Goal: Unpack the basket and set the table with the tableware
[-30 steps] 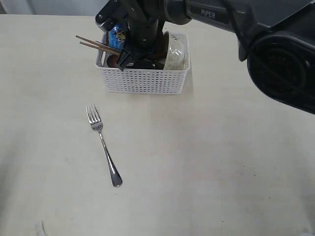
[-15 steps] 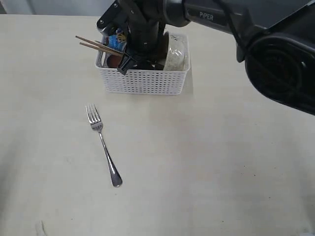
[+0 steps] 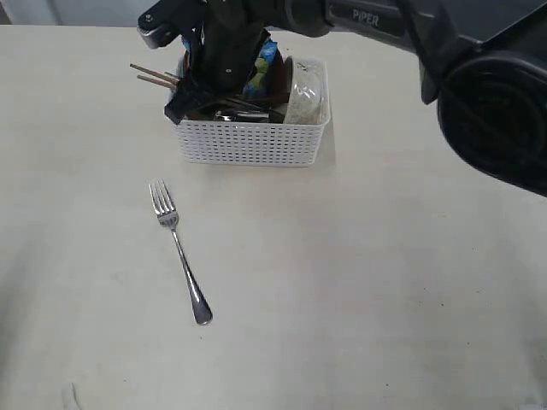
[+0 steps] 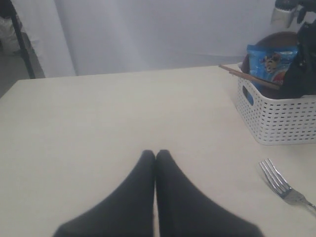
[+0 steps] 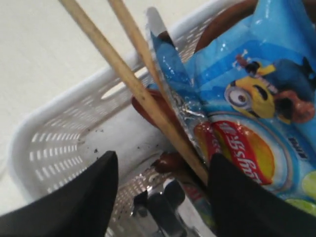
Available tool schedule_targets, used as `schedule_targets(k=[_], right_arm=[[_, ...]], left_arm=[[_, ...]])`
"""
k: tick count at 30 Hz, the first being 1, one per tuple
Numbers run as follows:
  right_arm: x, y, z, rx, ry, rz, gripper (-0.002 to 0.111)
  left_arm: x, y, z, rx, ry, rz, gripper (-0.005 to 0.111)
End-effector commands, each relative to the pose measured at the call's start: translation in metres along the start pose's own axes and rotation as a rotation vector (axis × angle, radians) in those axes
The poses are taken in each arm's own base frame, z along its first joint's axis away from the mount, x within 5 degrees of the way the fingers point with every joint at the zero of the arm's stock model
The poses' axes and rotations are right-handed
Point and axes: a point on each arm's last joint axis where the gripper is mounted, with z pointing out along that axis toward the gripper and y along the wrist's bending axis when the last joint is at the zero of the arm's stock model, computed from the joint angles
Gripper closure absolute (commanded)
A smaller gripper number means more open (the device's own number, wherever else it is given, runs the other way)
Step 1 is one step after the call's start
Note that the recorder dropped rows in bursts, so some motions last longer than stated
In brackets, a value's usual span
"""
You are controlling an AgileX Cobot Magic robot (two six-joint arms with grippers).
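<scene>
Chopsticks [image 3: 154, 75] look like the next piece to unpack: the fork [image 3: 179, 252] lies on the bench [image 3: 385, 282] toward its near left, and the basket [image 3: 252, 141] sits by the far edge. They lean out over the basket's left end, long axis running toward the bench's left edge. Inside the basket the right claw [image 5: 164, 168] hangs half open, gripping nothing; it should close across them. The left claw [image 4: 155, 158] rests pinched together, empty.

Blue chip bag [image 5: 247, 98]; white curtain [image 4: 148, 34] in background.

White grid-holed basket [image 3: 252, 141] — blue chip bag [image 5: 256, 89], silver fork [image 3: 179, 252].
</scene>
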Motion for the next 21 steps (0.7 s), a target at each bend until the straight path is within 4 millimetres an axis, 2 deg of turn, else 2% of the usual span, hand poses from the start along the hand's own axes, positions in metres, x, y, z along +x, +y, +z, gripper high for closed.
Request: schedule_targets(k=[1,5,7,9,13,17,21], right_arm=[[0.004,-0.004,0.014,0.054,0.012,-0.009,0.057],[0.007,-0.009,0.019,0.120,0.032,-0.003,0.057],[0.007,-0.009,0.020,0.119,0.032,0.000,0.062],[0.007,-0.009,0.020,0.119,0.037,-0.007,0.074],[0.008,-0.007,0.019,0.115,0.054,-0.026,0.108],[0.009,-0.005,0.019,0.111,0.068,-0.051,0.109],[0.004,-0.007,0.007,0.118,0.050,-0.048,0.109]], left_arm=[[0.000,-0.001,0.000,0.010,-0.007,-0.010,0.107],[0.000,-0.001,0.000,0.010,-0.007,-0.010,0.107],[0.000,-0.001,0.000,0.010,-0.007,-0.010,0.107],[0.000,-0.001,0.000,0.010,-0.007,-0.010,0.107],[0.000,-0.001,0.000,0.010,-0.007,-0.010,0.107],[0.000,-0.001,0.000,0.010,-0.007,-0.010,0.107],[0.000,-0.001,0.000,0.010,-0.007,-0.010,0.107]])
